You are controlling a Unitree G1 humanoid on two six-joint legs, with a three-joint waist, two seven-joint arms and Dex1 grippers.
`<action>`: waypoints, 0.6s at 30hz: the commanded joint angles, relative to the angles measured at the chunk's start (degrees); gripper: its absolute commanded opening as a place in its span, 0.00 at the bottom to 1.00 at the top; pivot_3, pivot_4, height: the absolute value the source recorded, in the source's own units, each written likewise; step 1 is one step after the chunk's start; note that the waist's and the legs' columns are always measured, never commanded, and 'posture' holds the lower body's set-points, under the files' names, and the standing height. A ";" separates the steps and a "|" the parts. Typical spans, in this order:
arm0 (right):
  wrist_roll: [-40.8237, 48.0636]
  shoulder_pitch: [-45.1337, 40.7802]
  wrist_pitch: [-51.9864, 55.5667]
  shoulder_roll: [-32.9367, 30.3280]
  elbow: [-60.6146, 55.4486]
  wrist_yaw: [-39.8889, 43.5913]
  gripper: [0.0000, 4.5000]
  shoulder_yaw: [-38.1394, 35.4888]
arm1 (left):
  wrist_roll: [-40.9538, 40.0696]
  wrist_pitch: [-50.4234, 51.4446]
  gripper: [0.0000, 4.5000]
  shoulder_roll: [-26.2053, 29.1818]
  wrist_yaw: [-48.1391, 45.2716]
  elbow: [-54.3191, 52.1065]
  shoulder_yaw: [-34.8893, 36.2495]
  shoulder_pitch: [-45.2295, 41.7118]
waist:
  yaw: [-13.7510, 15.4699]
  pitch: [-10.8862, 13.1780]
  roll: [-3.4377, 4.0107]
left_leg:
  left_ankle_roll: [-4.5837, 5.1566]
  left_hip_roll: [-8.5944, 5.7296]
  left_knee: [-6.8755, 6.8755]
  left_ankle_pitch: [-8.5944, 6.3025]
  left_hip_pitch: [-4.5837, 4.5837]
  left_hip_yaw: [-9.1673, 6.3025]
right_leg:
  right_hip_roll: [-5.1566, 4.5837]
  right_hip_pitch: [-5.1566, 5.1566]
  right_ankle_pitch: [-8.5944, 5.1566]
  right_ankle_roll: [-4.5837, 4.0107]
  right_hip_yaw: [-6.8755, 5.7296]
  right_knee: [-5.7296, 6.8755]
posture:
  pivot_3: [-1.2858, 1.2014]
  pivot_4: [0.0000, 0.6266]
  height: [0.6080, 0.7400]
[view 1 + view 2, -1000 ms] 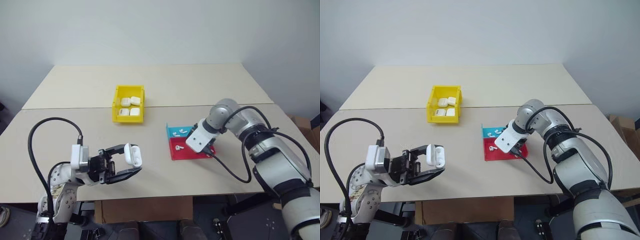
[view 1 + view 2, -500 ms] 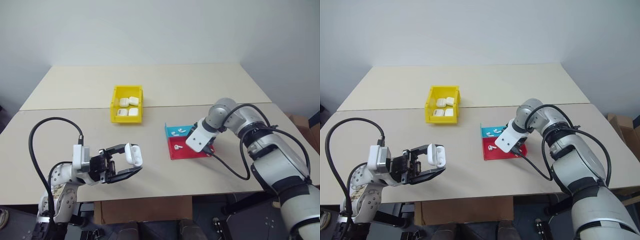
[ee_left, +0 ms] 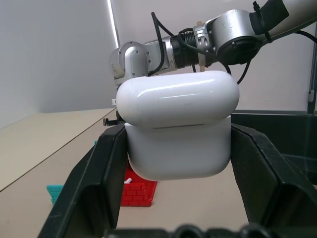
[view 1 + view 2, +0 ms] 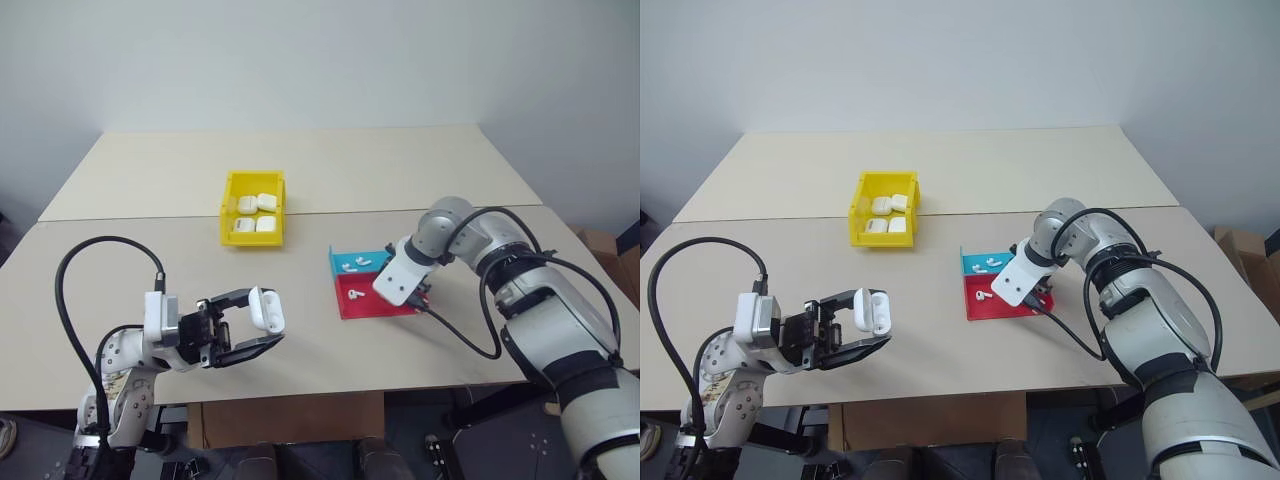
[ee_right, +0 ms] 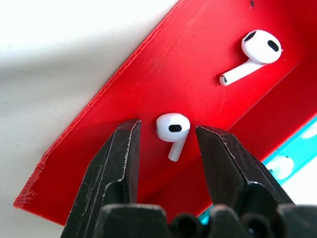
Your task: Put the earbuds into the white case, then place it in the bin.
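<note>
Early in the task. Left end effector (image 4: pixel 245 322) clamped on the white case (image 4: pixel 267 309), lid closed, above the tabletop (image 4: pixel 300 260). Right end effector (image 5: pixel 167 136) spread astride one earbud (image 5: pixel 173 128) in the red tray (image 5: pixel 148 74), not yet pinching. Remaining: loading earbuds, delivering to yellow bin (image 4: pixel 254 207).

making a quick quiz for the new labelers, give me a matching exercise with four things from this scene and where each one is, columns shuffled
Things
1. white case
2. earbud with its stem toward the camera
3. yellow bin
4. red-and-teal tray

Places
A. lying in the tray's red part, between the right gripper's open fingers
B. on the table, under the right gripper
C. clamped between the left gripper's fingers, lid shut
D. farther back on the table, with four white cases inside

Pairs: 1-C, 2-A, 3-D, 4-B
</note>
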 commanded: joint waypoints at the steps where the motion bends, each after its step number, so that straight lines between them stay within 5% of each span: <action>1: -0.19 -1.95 -0.76 0.12 0.13 -0.54 0.49 -0.57 | 0.27 -1.36 0.63 -0.12 0.22 -0.44 -0.06 -0.27 | 0.00 0.00 0.00 | 0.00 0.00 0.00 0.00 0.00 0.00 | 0.00 0.00 0.00 0.00 0.00 0.00 | 0.52 0.24 1.00; 8: -0.18 -2.10 -1.06 0.29 0.39 -0.14 0.49 -0.36 | 0.61 -1.66 0.63 -0.33 0.38 -0.15 -0.18 -0.53 | 0.00 0.01 0.01 | 0.00 0.00 0.00 0.00 0.00 0.00 | 0.00 0.00 0.00 0.00 0.00 -0.01 | 0.52 0.24 1.00; 13: -0.29 -1.64 -1.53 0.49 0.21 -0.63 0.22 -0.40 | 0.72 -1.77 0.63 -0.28 0.41 -0.19 -0.08 -0.38 | -0.01 0.01 0.01 | 0.00 0.00 -0.01 0.00 -0.01 0.00 | 0.00 0.00 0.00 0.00 0.00 -0.01 | 0.52 0.24 1.00; 18: -0.28 -1.66 -1.64 0.52 0.39 -0.89 0.22 -0.47 | 0.91 -1.84 0.63 -0.37 0.59 -0.31 -0.18 -0.29 | -0.02 0.01 0.02 | 0.00 0.01 -0.01 0.00 0.00 0.00 | 0.00 0.00 0.00 -0.01 0.00 -0.01 | 0.52 0.24 1.00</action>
